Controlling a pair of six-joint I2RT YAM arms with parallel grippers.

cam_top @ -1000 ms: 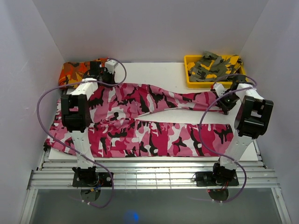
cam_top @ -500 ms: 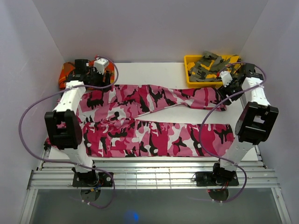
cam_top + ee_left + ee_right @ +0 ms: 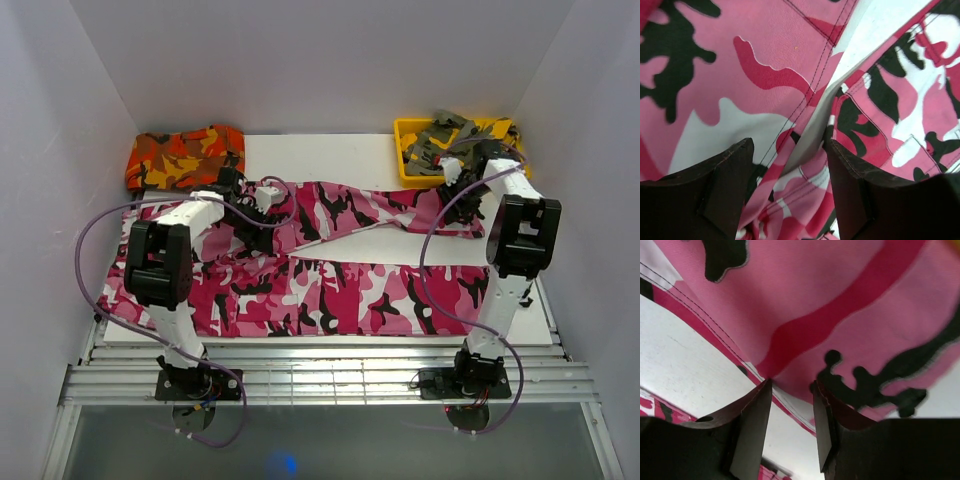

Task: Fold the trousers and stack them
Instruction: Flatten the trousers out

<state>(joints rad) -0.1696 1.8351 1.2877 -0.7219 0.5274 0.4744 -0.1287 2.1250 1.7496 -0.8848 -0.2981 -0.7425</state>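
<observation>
Top external view shows you the white table (image 3: 330, 155) with the trousers (image 3: 340, 290) spread flat over most of it, the waist at the left and both legs running to the right. The far leg ends just beside the yellow bin (image 3: 402, 150) in the far right corner. Olive-grey camouflage trousers (image 3: 445, 140) lie in this bin. Orange-red camouflage trousers (image 3: 180, 155) lie in the far left corner, touching the pink ones.

The left gripper (image 3: 787, 145) is low over the crotch, where the legs part. Its fingers (image 3: 715, 185) stand wide apart with a raised fold of cloth between them, not pressed.

The right gripper (image 3: 790, 385) is at the end of the far leg. Its fingers (image 3: 752, 425) leave a narrower gap, with the stitched edge at their tips but not squeezed.
</observation>
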